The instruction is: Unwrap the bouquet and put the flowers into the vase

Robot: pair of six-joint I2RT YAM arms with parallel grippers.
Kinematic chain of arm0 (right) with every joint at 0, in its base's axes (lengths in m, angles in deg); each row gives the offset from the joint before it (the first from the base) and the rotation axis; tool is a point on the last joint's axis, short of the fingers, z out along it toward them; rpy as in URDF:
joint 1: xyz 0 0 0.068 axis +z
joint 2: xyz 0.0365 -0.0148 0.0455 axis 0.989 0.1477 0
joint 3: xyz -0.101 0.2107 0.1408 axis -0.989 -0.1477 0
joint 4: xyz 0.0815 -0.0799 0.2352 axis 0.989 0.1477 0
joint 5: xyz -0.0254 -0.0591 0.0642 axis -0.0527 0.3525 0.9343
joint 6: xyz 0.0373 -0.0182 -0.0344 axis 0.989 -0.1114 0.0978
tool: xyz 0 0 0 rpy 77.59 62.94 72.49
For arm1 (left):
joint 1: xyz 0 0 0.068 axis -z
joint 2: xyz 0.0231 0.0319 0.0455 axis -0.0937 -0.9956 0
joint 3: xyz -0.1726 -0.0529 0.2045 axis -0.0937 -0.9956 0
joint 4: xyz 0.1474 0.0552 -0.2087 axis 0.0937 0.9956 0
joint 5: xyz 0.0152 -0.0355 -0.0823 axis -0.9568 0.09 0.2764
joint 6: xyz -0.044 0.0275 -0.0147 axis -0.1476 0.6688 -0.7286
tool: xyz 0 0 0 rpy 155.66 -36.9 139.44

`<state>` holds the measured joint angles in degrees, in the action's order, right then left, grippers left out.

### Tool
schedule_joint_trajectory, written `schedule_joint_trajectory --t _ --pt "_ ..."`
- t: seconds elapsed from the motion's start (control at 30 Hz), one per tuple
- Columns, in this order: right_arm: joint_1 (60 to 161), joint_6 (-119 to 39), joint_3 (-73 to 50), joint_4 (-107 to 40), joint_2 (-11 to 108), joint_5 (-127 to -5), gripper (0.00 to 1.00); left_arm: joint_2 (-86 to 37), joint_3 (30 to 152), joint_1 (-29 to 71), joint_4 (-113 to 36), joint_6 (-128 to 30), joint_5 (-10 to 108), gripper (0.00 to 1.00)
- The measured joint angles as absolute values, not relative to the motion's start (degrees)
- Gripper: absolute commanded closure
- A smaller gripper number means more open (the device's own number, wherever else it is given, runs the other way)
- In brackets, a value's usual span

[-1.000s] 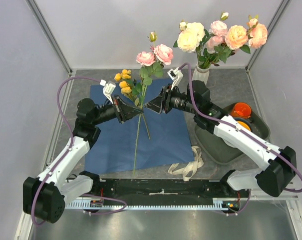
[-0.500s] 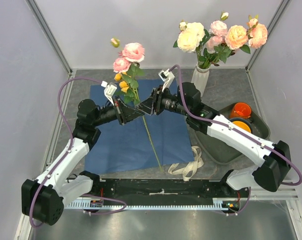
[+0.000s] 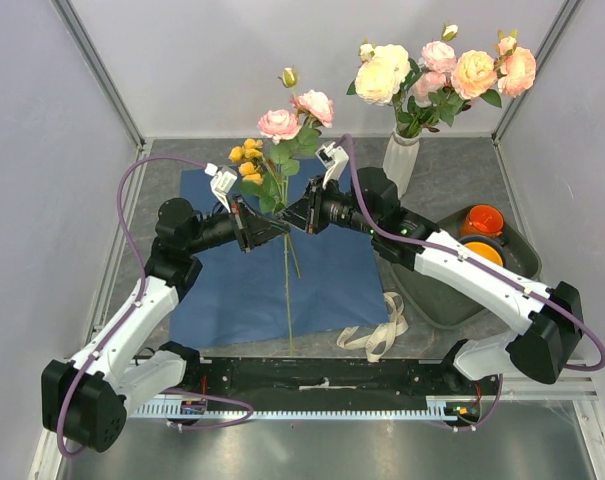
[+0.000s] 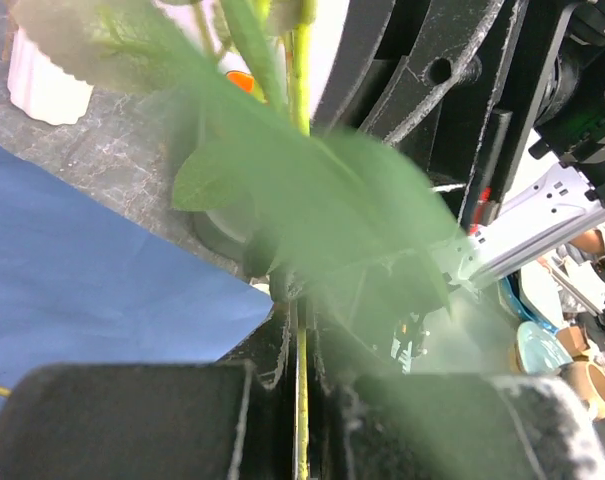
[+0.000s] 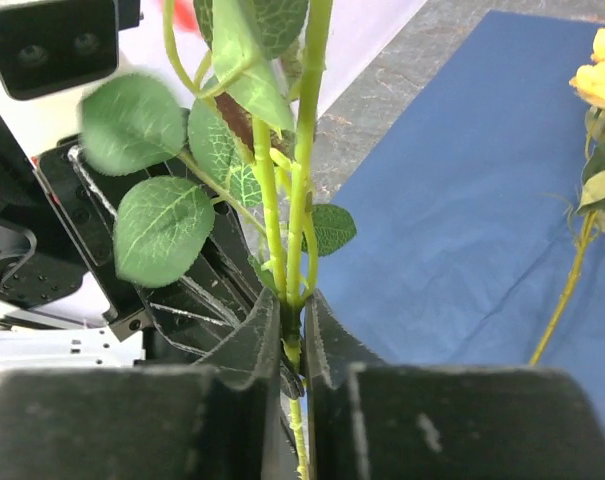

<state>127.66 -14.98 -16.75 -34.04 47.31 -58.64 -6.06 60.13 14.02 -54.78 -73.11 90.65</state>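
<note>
A pink rose stem (image 3: pixel 286 190) stands nearly upright above the blue paper sheet (image 3: pixel 242 290), its heads (image 3: pixel 280 123) up high and its tail hanging down to the paper's near edge. My left gripper (image 3: pixel 270 229) is shut on the stem (image 4: pixel 301 60) from the left, with the stem running between its fingers (image 4: pixel 272 390). My right gripper (image 3: pixel 294 221) meets it from the right, its jaws pressed onto the same stem (image 5: pixel 308 150) just below the leaves. The white ribbed vase (image 3: pixel 401 152) at the back right holds several roses. A yellow flower sprig (image 3: pixel 248 160) lies on the paper.
The cream ribbon (image 3: pixel 380 333) lies loose by the paper's near right corner. A dark grey tray (image 3: pixel 437 295) with an orange cup (image 3: pixel 482 219) sits under my right forearm. The enclosure's walls stand close behind the vase.
The held rose swung left, then came back to nearly upright. My right gripper moved in left and narrowed its jaws onto the stem. The left gripper stayed shut on it.
</note>
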Motion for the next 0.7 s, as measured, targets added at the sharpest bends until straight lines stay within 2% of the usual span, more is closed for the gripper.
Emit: schedule_joint_trajectory --t 0.03,0.07,0.1,0.13,0.17,0.2,0.27,0.43,0.6,0.7 --pt "127.72 -15.0 -16.71 -34.13 47.31 -58.48 1.0 -6.06 60.13 14.0 -54.65 -72.89 90.5 0.98" --pt "127.79 -15.02 -16.67 -34.1 47.31 -58.35 1.0 -6.06 60.18 14.0 -54.52 -72.61 90.32 0.96" --pt "127.79 -15.15 -16.67 -34.02 47.31 -58.44 1.0 -6.06 60.37 14.0 -54.19 -72.26 90.22 0.9" --pt "127.79 -15.44 -16.56 -33.82 47.27 -58.51 1.0 -6.06 60.64 14.0 -53.51 -71.93 89.95 0.8" --pt "127.79 -15.9 -16.43 -33.45 47.22 -58.68 1.0 -6.06 61.1 14.02 -52.49 -71.51 89.73 0.59" --pt "127.85 -16.64 -15.99 -32.66 47.09 -59.16 1.0 -6.17 61.79 14.13 -51.15 -70.68 89.38 0.52" --pt "127.9 -19.76 -14.98 -30.15 46.17 -61.33 1.0 -6.45 64.09 14.29 -47.35 -69.02 88.79 0.44" --pt "127.61 -29.84 -12.03 -23.81 39.16 -72.3 1.0 -6.78 68.59 14.26 -42.02 -66.38 87.31 0.35" --pt "127.61 -41.97 -6.66 -22.72 31.31 -90.85 1.0 -6.94 68.75 14.26 -39.22 -65.44 87.0 0.33" --pt "127.46 -50.17 -2.7 -26.8 30.09 -102.63 1.0 -6.98 68.75 14.26 -38.48 -65.2 86.7 0.33"
